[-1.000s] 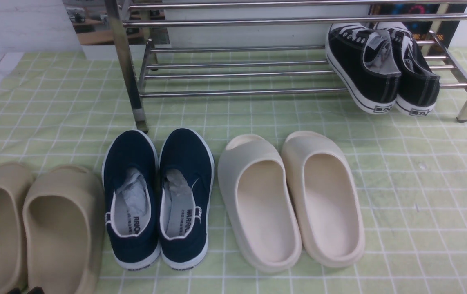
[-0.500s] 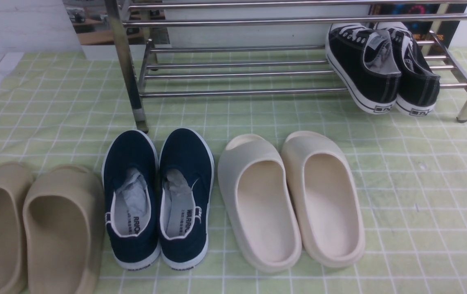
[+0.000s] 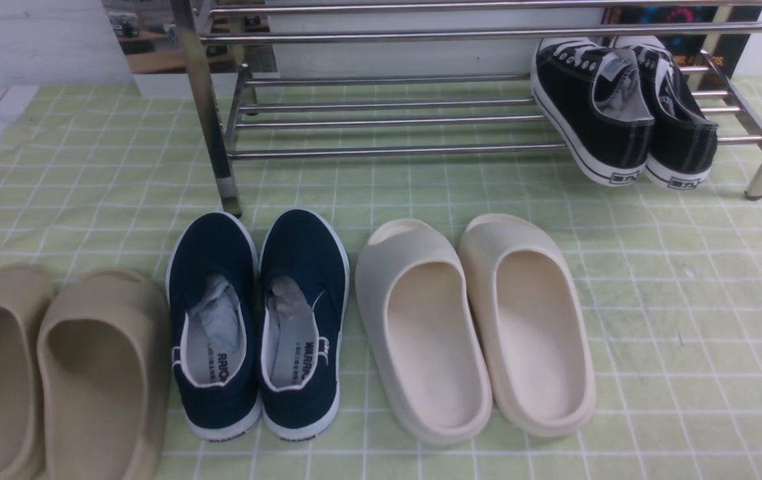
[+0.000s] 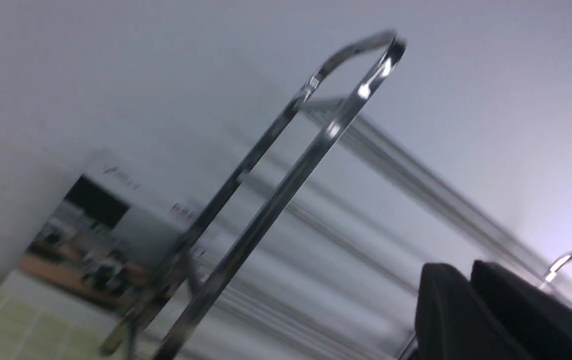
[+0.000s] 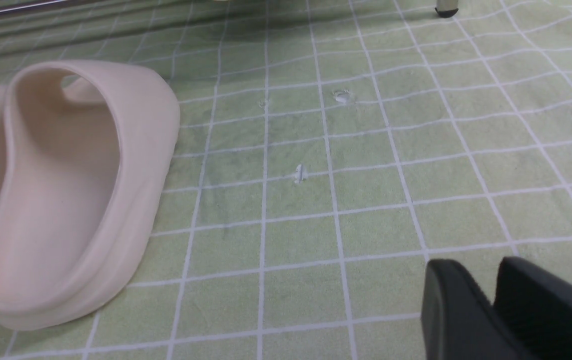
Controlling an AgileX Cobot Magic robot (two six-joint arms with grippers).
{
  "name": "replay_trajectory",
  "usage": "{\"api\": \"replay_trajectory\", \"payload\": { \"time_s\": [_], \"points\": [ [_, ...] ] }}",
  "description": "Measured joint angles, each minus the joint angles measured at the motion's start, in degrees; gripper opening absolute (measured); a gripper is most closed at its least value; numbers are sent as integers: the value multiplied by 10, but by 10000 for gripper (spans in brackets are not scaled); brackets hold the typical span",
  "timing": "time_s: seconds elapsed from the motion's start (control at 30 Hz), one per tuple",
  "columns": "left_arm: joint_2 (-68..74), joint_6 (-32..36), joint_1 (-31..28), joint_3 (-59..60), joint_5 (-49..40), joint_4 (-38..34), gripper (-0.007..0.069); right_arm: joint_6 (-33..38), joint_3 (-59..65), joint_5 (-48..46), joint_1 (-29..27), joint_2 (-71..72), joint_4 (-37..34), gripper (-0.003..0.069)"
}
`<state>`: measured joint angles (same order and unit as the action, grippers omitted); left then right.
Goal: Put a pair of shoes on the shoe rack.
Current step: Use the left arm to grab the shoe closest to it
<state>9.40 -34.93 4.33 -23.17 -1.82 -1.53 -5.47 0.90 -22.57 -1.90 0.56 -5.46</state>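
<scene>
Standing side by side on the green checked cloth (image 3: 687, 300), the pair of shoes (image 3: 257, 293) occupies the near left-centre of the scene, toes pointing far toward the shoe rack (image 3: 387, 121). Both navy slip-ons are upright, touching along their inner edges, with grey paper stuffing in the openings and white soles against the cloth. They lie just near of the rack's left front leg, apart from it and not on its bars.

To their left, just beside them, sit the tan slides (image 3: 54, 373); to their right, the cream slides (image 3: 474, 327), also close by. The black lace-up sneakers (image 3: 624, 110) rest on the rack's lower bars at its right end, heels tipped over the front bar toward the near side.

My left gripper (image 4: 471, 272) appears in its wrist view only: its two dark fingertips nearly meet, with nothing between them, before a blurred view of the rack's chrome end frame (image 4: 286, 185) and a pale wall.

My right gripper (image 5: 496, 280) hangs low over bare cloth to the right of the cream slide (image 5: 65, 200), well apart from it; a narrow gap shows between its fingertips, and it grips nothing.
</scene>
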Motion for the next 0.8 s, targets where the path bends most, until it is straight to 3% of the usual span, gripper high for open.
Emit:
{"api": "replay_trajectory", "payload": {
  "time_s": [0.03,0.07,0.13,0.2,0.4,0.47,0.57,0.67,0.77,0.8],
  "points": [
    [14,0,0,-16,-14,5,14,0,0,0,0,0,0,166],
    [56,1,0,-58,-100,36,-13,0,0,0,0,0,0,166],
    [130,1,0,-104,-191,71,-13,0,0,0,0,0,0,166],
    [196,-5,0,-125,-234,81,-13,0,0,0,0,0,0,166],
    [387,19,13,-187,-315,-21,-13,0,0,0,0,0,0,175],
    [484,84,32,-237,-367,-62,-13,0,0,0,0,0,0,177],
    [567,118,56,-273,-397,-65,-8,0,0,0,0,0,0,181],
    [637,127,79,-297,-414,-50,49,0,0,0,0,0,0,184],
    [719,96,103,-320,-417,-8,211,0,0,0,0,0,0,188],
    [719,93,103,-320,-417,-5,220,0,0,0,0,0,0,188]
  ]
}}
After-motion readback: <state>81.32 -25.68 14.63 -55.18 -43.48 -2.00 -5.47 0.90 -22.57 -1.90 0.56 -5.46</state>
